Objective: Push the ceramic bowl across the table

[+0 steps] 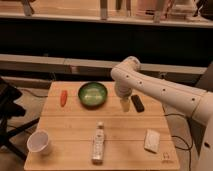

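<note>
Surface: a rectangular, pale wooden slatted tabletop, set before a long dark wall with a lighter ledge running behind it. A round, glossy green ceramic bowl sits upright near the far edge, left of centre. Left of the bowl, near but apart, lies a small red elongated item. On the camera side of the bowl are a white paper cup at the near-left corner, a clear bottle lying on its side, and a white flat rectangular pad to the right. A black oblong object lies right of the bowl. The white robot arm enters from the right, elbow raised, its last link pointing down. The hand hangs just right of the bowl, between it and the black object, fingers spread, holding nothing.
</note>
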{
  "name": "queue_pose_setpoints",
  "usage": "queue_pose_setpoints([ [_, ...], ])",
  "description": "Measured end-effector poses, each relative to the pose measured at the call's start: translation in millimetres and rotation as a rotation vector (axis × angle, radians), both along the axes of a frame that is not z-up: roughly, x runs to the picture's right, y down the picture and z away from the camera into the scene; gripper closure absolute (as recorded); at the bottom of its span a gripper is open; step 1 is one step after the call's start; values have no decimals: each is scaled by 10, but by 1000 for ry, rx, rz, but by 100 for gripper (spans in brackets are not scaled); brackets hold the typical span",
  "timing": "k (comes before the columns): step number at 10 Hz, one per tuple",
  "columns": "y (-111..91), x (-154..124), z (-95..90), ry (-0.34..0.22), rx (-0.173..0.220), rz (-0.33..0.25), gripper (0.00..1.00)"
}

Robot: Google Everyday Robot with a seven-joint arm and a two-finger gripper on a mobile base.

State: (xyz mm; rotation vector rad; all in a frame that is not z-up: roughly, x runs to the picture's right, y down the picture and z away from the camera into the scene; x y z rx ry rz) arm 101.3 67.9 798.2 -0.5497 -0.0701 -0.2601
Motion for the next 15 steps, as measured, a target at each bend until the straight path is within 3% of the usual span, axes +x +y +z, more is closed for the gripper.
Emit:
queue_pose_setpoints([
  [15, 29, -160, 341, -1, -25, 12, 20],
])
